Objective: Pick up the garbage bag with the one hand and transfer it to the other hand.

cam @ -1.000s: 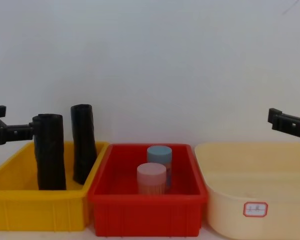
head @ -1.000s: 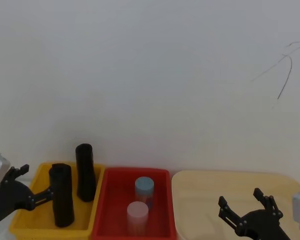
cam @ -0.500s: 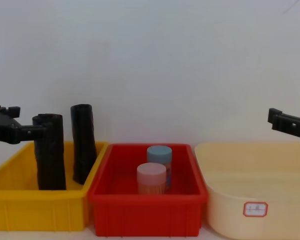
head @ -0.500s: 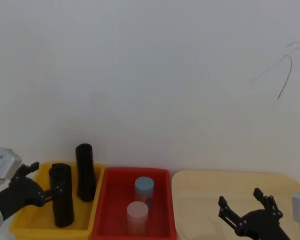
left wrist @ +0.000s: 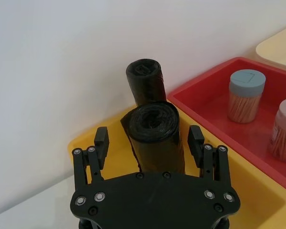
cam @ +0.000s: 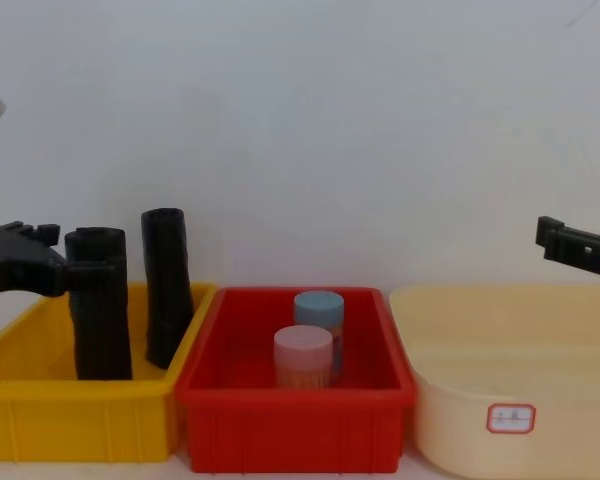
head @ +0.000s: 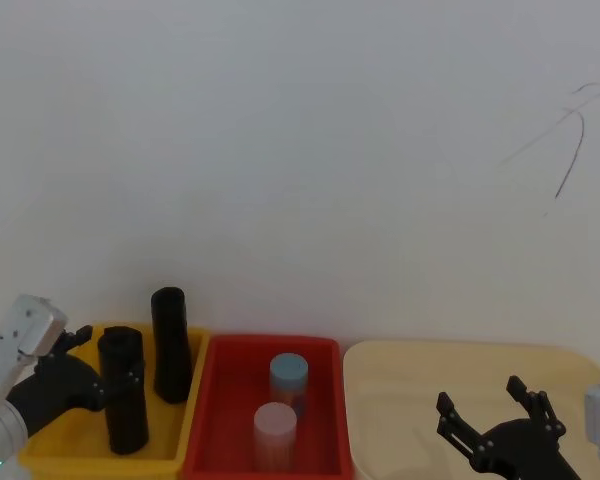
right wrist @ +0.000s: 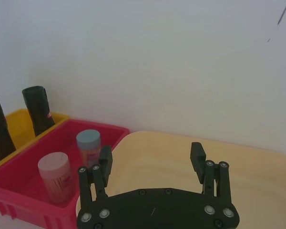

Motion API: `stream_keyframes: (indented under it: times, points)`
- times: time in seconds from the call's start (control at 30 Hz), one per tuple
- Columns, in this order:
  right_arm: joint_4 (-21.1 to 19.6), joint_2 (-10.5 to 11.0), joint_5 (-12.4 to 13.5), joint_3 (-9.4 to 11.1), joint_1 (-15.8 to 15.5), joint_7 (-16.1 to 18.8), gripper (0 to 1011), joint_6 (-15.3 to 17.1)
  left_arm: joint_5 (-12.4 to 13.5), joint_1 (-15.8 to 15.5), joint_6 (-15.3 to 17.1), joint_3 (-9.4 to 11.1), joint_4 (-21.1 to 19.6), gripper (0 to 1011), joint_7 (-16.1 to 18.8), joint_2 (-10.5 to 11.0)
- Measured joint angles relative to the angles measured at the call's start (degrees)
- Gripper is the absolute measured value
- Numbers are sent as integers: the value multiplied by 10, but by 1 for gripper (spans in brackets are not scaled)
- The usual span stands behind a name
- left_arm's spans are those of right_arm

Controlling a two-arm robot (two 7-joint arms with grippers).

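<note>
Black garbage bag point(left wrist: 155, 143) within left pincer point(left wrist: 148, 136)

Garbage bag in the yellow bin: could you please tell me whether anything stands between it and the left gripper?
Nothing visible does. The left gripper, open, has a finger on each side of the garbage bag; the slimmer black roll stands beyond it in the yellow bin.

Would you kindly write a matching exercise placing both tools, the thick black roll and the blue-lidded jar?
1. thick black wrinkled plastic garbage bag roll
2. blue-lidded cylindrical jar
3. left tool
4. right tool

A. open above the cream plastic tub
B. standing in the red plastic bin
C. open, fingers either side of the thick roll
D. standing in the yellow plastic bin

Pairs: 1-D, 2-B, 3-C, 4-A
</note>
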Motion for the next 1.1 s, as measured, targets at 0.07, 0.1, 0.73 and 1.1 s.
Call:
stream_keyframes:
  times: [0.07,0.1,0.73,1.1]
  points:
    - [0,0,0,0,0,0,1001,0,4,-5,0,2,8,1000,2,-6]
    - [0,0,0,0,0,0,1001,0,5,-6,0,3,10,1000,3,-7]
    - [0,0,0,0,0,0,1001,0,28,-32,6,17,48,751,13,-38]
    - [0,0,0,0,0,0,1001,0,31,-36,7,19,54,522,14,-43]
